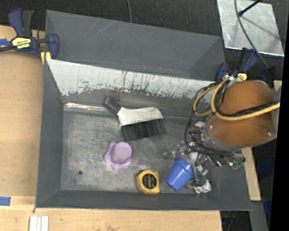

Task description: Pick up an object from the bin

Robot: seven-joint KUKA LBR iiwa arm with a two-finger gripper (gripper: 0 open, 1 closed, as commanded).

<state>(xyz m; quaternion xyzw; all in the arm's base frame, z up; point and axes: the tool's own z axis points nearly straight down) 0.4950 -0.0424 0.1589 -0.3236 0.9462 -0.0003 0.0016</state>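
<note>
Tool (200, 168) just beside blue cup (179, 176)

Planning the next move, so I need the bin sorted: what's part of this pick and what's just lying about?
In the job: tool, low at the right end of the bin; blue cup, tipped over right beside it, the nearest thing.

Lying about: yellow tape measure by the front wall; purple upturned cup, mid-floor; black-bristled brush toward the back.
</note>
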